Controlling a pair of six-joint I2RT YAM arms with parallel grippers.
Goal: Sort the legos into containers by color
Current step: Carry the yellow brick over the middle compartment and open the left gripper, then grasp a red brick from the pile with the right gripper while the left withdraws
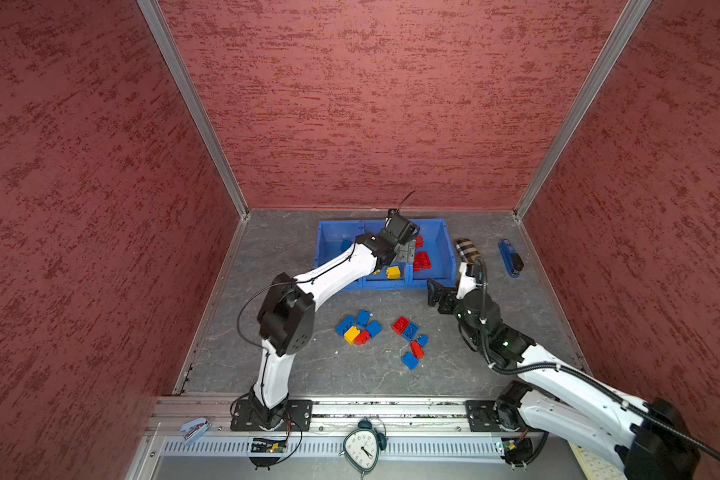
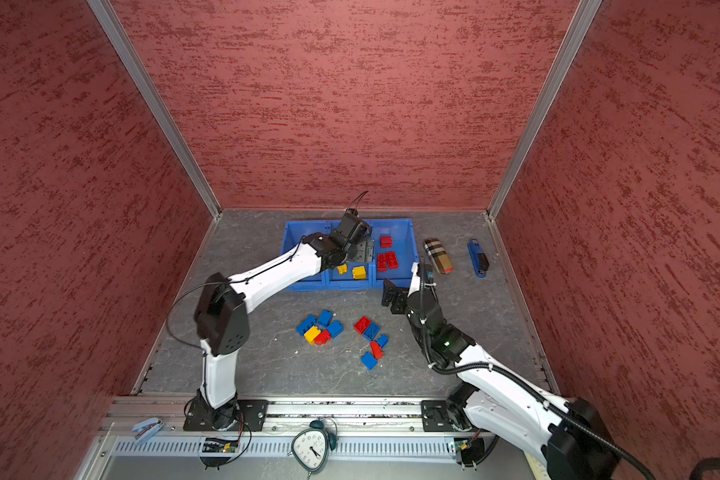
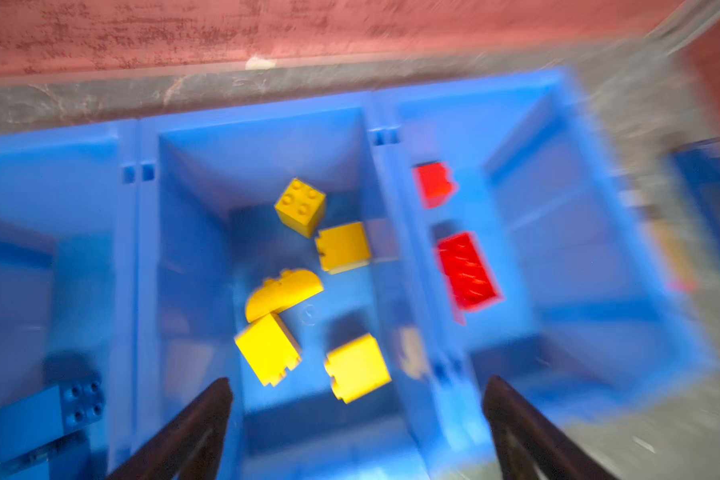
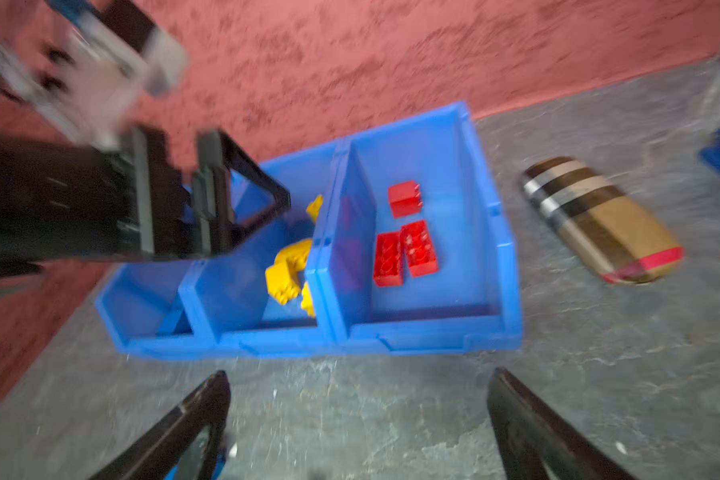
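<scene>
Left gripper [image 3: 358, 381] wide, empty, over middle bright blue plastic bin [image 3: 258, 116] of yellow studded bricks [image 3: 300, 205]; lift straight up, clearing walls. Right gripper [image 4: 360, 374] likewise wide, empty.

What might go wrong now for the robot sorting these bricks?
1. The yellow brick on the table sits jammed against a red brick and a blue brick, so a grab there might lift two colours or knock them apart.
2. The open left gripper hangs over the middle bin while the open right gripper hovers close in front of the row of bins; reaching in together, the arms might bump.
</scene>
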